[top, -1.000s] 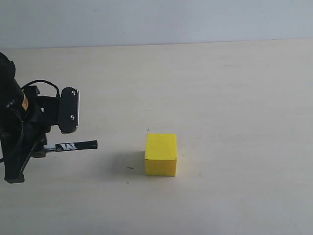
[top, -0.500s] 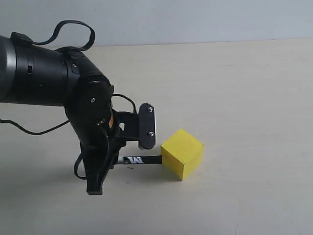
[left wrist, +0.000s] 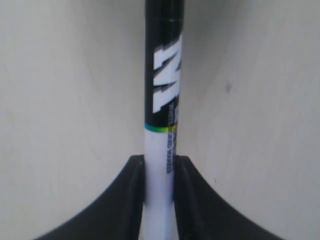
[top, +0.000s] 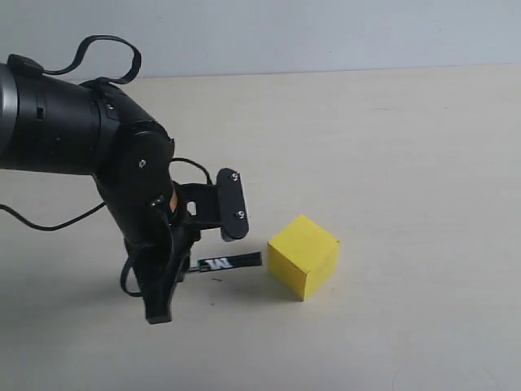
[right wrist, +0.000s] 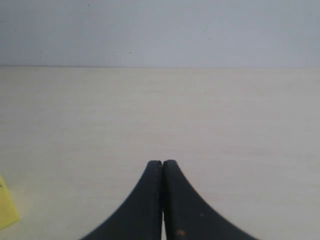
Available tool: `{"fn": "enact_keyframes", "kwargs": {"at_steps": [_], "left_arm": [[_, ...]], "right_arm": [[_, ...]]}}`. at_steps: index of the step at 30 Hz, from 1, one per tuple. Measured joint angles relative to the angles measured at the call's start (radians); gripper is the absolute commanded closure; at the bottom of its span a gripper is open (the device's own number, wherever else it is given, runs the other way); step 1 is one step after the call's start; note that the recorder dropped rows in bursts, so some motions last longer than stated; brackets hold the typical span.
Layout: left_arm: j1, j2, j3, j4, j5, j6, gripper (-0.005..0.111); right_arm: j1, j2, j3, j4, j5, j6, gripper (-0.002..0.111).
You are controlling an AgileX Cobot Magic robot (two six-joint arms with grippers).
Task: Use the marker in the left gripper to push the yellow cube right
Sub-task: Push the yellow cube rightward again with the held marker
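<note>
Withdrew leftward: left pincer (left wrist: 159,167), clamped on slim white-black marker (top: 232,262) | matte yellow cube (top: 303,256) judged light, rigid; push low-centre.

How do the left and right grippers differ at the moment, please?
The left gripper is shut on the marker, whereas the right gripper is shut on nothing. The left gripper appears in the exterior view near the yellow cube; the right gripper does not. Both are black.

Left of the cube (top: 303,257) the way is blocked: the marker (top: 230,262) ends just beside it, held out from the bulky left arm (top: 81,147) low over the table (top: 407,204). Right of the cube, and on its near and far sides, bare table lies open
</note>
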Motion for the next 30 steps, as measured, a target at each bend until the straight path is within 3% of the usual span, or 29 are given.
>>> {"fn": "enact_keyframes", "kwargs": {"at_steps": [7,18,23,30], "left_arm": [[-0.093,0.083,-0.118,-0.013,-0.046,-0.026,0.107],[-0.055,0.087,-0.130,0.102,0.147,-0.132,0.107],[-0.063,0.088,-0.130,0.116,0.110,-0.156,0.107],[-0.150,0.167,-0.211,0.111,-0.008,-0.158,0.107]], "right_arm": [[0.000,0.000,0.000,0.000,0.000,0.000,0.108],[0.000,0.000,0.000,0.000,0.000,0.000,0.108],[0.000,0.000,0.000,0.000,0.000,0.000,0.108],[0.000,0.000,0.000,0.000,0.000,0.000,0.108]]}}
